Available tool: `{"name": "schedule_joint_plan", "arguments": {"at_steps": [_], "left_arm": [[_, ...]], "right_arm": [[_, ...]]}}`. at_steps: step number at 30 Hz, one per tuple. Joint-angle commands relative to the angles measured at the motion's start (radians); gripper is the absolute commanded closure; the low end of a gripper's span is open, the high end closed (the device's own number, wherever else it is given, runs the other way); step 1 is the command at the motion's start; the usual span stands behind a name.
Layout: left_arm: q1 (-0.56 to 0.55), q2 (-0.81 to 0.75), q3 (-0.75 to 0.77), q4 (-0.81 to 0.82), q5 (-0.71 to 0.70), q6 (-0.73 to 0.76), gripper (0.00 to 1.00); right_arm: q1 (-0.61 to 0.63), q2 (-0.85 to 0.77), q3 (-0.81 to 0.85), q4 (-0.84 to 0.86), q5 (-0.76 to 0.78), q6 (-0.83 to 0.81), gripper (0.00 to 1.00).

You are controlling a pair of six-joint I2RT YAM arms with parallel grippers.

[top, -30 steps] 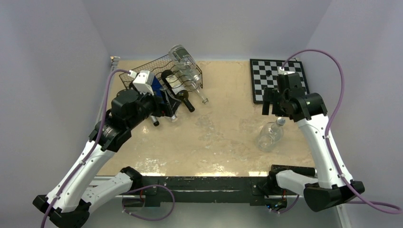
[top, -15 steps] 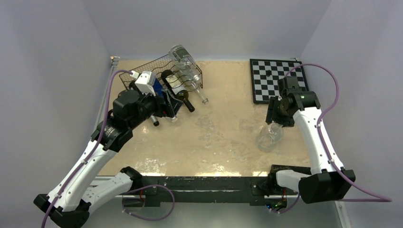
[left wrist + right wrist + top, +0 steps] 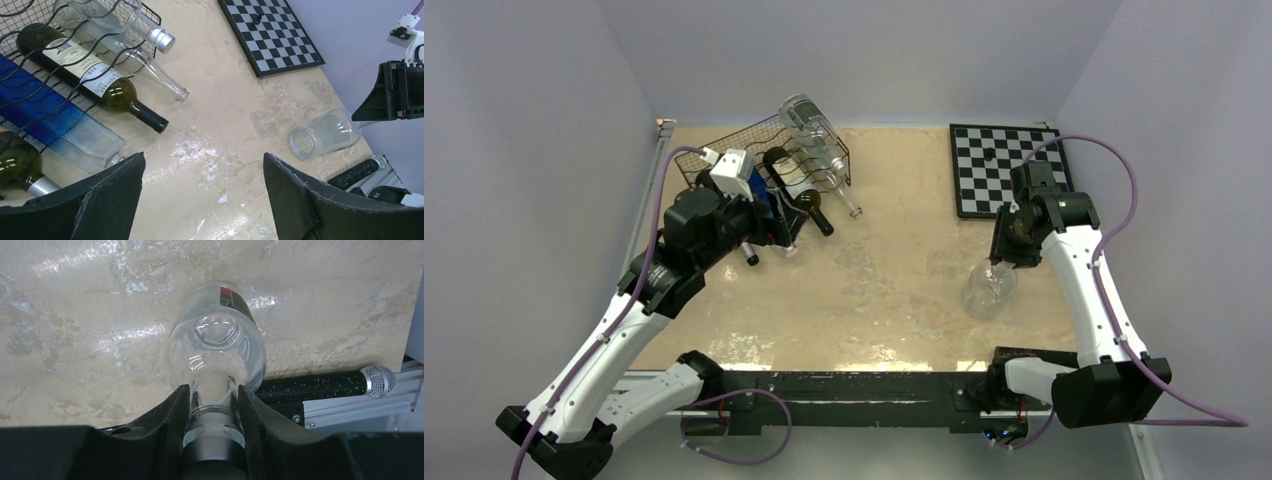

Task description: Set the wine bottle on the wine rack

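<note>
A clear glass wine bottle [image 3: 990, 290] stands upright at the table's right. My right gripper [image 3: 1011, 256] is shut on its neck, just below the dark cap. In the right wrist view the fingers press both sides of the neck, with the wine bottle's body [image 3: 216, 350] beyond my right gripper [image 3: 214, 390]. The black wire wine rack [image 3: 754, 135] stands at the back left, holding several bottles. My left gripper [image 3: 774, 228] hovers open just in front of the wine rack [image 3: 20, 7], and nothing lies between the fingers of my left gripper [image 3: 204, 157].
A chessboard [image 3: 1009, 165] with one small piece lies at the back right. In the rack are a dark green bottle [image 3: 95, 80], a blue bottle [image 3: 50, 112] and a clear bottle [image 3: 809, 130] on top. A black microphone-like rod [image 3: 325, 385] lies by the front rail.
My right gripper came down from above the chessboard's edge to the bottle's neck and shut on it. The left arm has barely moved.
</note>
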Motion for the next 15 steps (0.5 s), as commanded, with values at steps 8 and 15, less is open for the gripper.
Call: {"name": "schedule_joint_plan", "arguments": {"at_steps": [8, 15], "left_arm": [[0.002, 0.009, 0.034, 0.044, 0.000, 0.013, 0.09], [0.002, 0.025, -0.076, 0.077, 0.075, -0.060, 0.09]], "right_arm": [[0.171, -0.004, 0.207, -0.030, -0.245, 0.072, 1.00], [0.366, 0.122, 0.291, 0.081, -0.318, 0.194, 1.00]]}}
